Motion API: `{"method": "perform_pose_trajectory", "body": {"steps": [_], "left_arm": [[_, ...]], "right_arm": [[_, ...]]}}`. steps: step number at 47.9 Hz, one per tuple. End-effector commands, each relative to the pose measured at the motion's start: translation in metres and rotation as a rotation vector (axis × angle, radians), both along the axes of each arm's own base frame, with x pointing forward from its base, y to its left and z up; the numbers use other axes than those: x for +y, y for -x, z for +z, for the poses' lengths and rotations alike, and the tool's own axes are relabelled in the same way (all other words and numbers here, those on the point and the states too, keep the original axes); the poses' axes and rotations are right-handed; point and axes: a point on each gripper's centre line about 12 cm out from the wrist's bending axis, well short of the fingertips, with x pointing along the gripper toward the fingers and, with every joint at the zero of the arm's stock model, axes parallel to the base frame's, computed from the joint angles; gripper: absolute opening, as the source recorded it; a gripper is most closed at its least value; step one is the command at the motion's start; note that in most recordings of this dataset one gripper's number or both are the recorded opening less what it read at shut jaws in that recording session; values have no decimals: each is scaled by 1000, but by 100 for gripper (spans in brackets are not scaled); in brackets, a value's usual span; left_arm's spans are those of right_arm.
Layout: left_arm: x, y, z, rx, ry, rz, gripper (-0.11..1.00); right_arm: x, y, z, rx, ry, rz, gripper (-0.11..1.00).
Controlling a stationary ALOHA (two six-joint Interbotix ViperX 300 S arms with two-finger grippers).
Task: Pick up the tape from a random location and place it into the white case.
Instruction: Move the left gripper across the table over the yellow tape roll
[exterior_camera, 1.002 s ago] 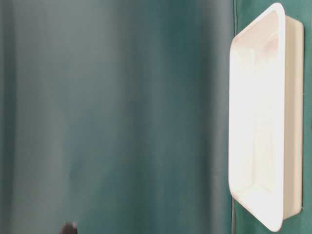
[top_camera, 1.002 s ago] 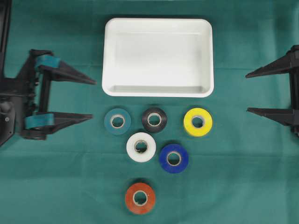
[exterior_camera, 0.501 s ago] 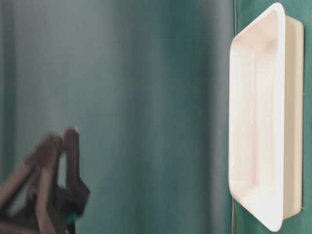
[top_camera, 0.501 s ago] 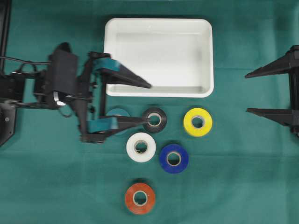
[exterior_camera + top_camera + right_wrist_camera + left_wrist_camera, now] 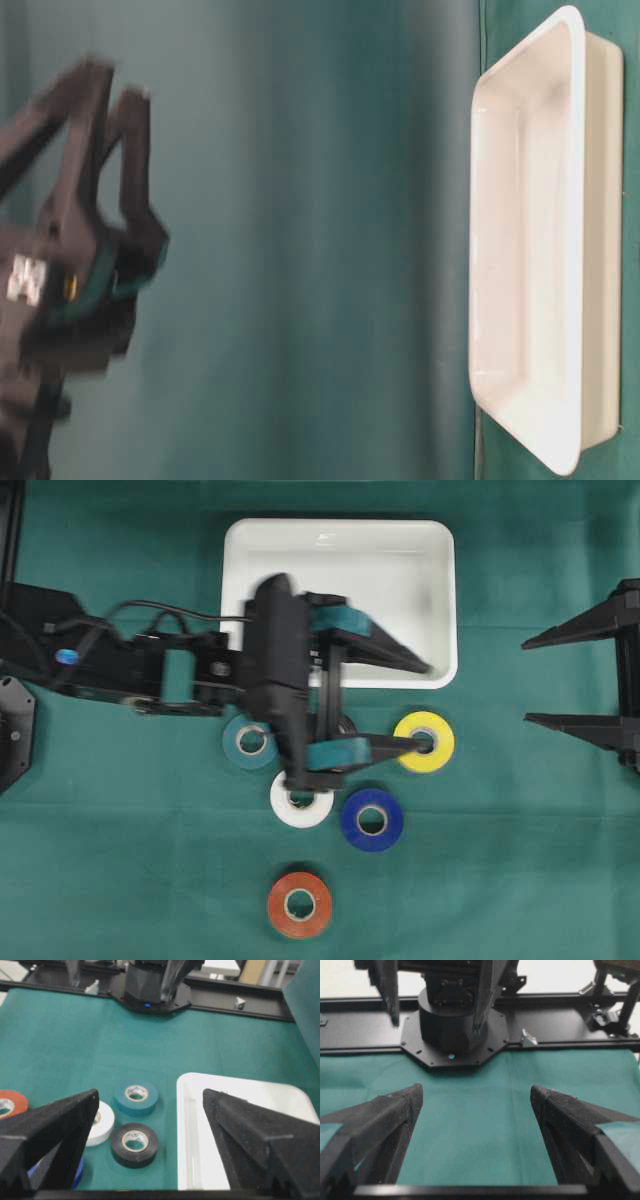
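Six tape rolls lie flat on the green cloth (image 5: 120, 860) below one white case (image 5: 440, 600): teal (image 5: 245, 742), black (image 5: 134, 1144), yellow (image 5: 432, 742), white (image 5: 300, 805), blue (image 5: 371, 820) and orange (image 5: 299, 904). The left gripper (image 5: 425, 706), jaws spread wide and holding nothing, hangs above the rolls, one finger over the case's near rim, the other over the yellow roll. The right gripper (image 5: 528, 678), equally wide and empty, sits at the right edge, well apart from the rolls.
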Motion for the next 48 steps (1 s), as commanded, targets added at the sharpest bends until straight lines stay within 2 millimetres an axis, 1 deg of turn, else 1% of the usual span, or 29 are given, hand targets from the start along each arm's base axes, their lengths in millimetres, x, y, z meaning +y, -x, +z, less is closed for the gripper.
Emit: {"method": "perform_pose_trajectory", "body": {"steps": [1, 7, 12, 25, 34, 48], "left_arm": [[-1, -12, 18, -43, 0, 0, 100], [1, -27, 15, -31, -3, 4, 100], [1, -35, 14, -25, -3, 5, 100], [1, -37, 14, -9, 0, 6, 100], [1, -45, 7, 109, -2, 7, 100], [0, -64, -1, 386, 4, 13, 100]], "right_arm": [[-1, -3, 8, -17, 5, -4, 92], [-1, -3, 8, -17, 5, -4, 92], [-1, -3, 8, -14, 5, -2, 92], [-1, -3, 7, -6, 5, -3, 92], [-1, -3, 7, -8, 6, -4, 92], [-1, -3, 6, 0, 5, -3, 92]]}}
